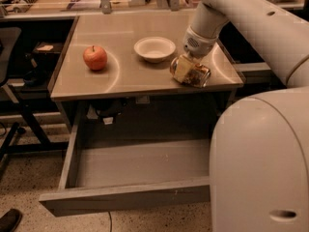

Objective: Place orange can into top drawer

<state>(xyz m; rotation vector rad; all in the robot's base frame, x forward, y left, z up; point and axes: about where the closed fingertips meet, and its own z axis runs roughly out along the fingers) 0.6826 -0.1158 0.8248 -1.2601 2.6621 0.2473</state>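
The orange can (192,73) lies tilted on its side in my gripper (184,65), near the front right edge of the table (120,79). My gripper comes down from the arm at the upper right and is shut on the can. The top drawer (125,197) is pulled open below the table's front edge. Its grey inside shows nothing in it. The can is behind and above the drawer's right part.
A red apple (95,58) sits on the table's left. A white bowl (154,49) sits at the middle, just left of the can. My large white arm body (260,163) covers the drawer's right end. A dark chair (9,81) stands at left.
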